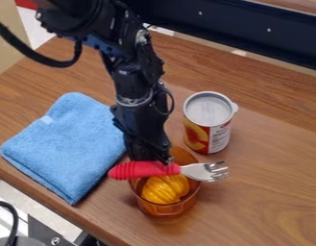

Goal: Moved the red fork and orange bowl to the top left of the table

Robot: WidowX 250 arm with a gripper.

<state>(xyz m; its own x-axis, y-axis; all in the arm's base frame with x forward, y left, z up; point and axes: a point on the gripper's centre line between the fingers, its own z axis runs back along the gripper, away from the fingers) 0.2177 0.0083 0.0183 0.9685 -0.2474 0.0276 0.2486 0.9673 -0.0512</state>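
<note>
The black gripper (pixel 152 156) is seen pointing down at the far side of the orange bowl (pixel 168 209), just behind the red-handled fork (pixel 144 170). Whether it is clenched on the handle or released cannot be told. The fork is laid nearly level across the bowl's mouth, its tines past the right rim and its thick end past the left; whether the rim is touched cannot be told. Inside the bowl, a ridged yellow-orange thing (pixel 165 189) is seen.

The step in hand is judged to be the handling of the fork at the bowl. A square, firm pinch on the handle would be wanted, since a grip off its balance point could let it swing. A straight lift, well above the rim, is advised before any sideways travel.

The can (pixel 207 123) stands near the bowl, beyond it to the right, and should be given room. Left of the bowl lies the folded blue cloth (pixel 67 144), on which a low-carried fork could be snagged.
</note>
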